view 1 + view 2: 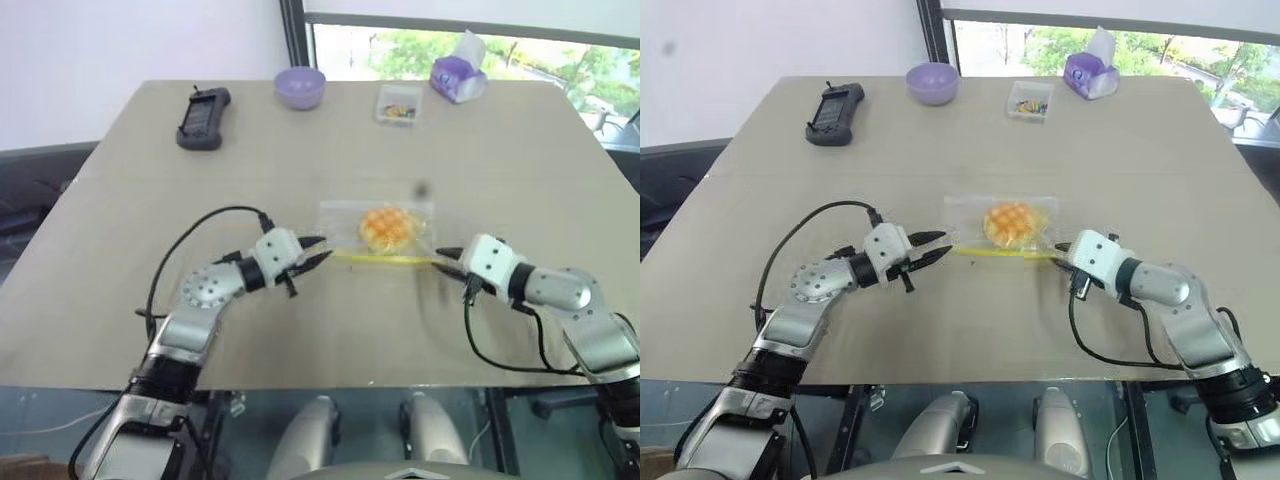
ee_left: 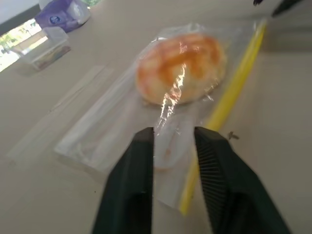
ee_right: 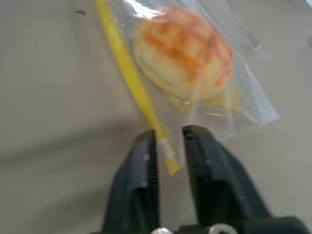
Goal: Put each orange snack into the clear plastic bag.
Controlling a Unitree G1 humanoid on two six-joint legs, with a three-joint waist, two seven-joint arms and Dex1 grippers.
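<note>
Both hands sit low over the counter: left hand at nine o'clock of the bag, right hand at three, fingers narrowly parted, gripping nothing. Bun lies inside the bag.

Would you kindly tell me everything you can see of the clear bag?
The bag is a flat, see-through plastic rectangle with a yellow seal strip along the edge nearest the robot. It lies on the table, between the left gripper and the right gripper. The bun sits inside it. Each gripper's jaws are open at one end of the strip; whether they touch it is unclear.
</note>
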